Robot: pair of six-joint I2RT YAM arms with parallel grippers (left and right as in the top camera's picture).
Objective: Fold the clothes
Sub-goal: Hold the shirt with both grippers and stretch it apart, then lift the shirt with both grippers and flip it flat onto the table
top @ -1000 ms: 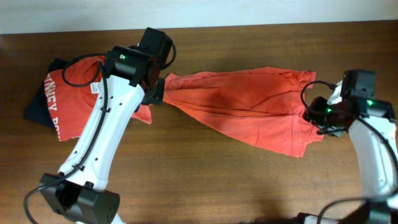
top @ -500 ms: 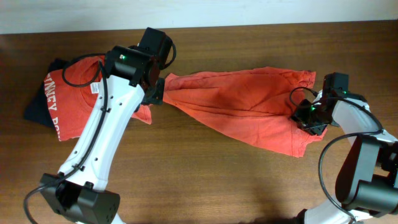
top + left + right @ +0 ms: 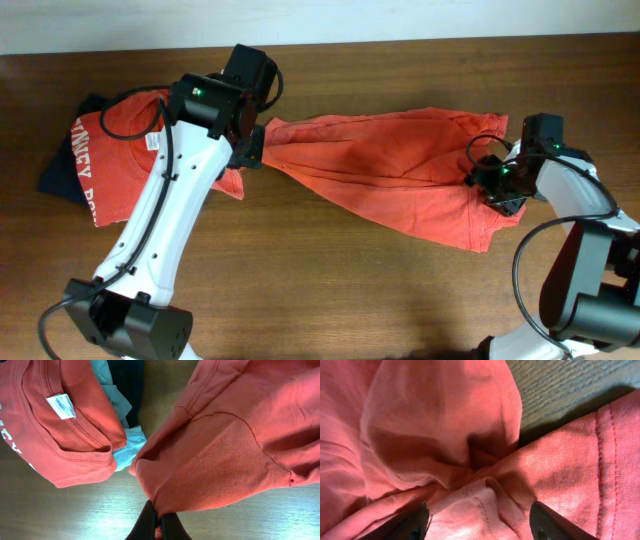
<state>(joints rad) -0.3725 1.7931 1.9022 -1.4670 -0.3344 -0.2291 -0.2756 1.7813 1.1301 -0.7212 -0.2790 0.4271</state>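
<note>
An orange-red T-shirt (image 3: 400,165) lies stretched across the table from left to right. My left gripper (image 3: 252,150) is shut on its bunched left end; in the left wrist view the fingertips (image 3: 159,519) pinch a fold of the shirt (image 3: 225,450) high above the wood. My right gripper (image 3: 497,185) sits on the shirt's right end. Its jaws stand wide apart (image 3: 477,520), open, with a rumpled hem of the shirt (image 3: 435,435) lying loose between them. A folded orange-red shirt (image 3: 115,165) with white lettering and a white neck tag (image 3: 60,406) rests at the far left.
Under the folded shirt lie a navy garment (image 3: 55,175) and a pale grey-blue one (image 3: 127,447), close beside my left gripper. Bare wooden table (image 3: 330,280) stretches along the front. The table's back edge (image 3: 400,40) meets a white wall.
My right gripper has slid left onto the shirt's right end and its jaws have widened. The left arm and the pile have not moved.
</note>
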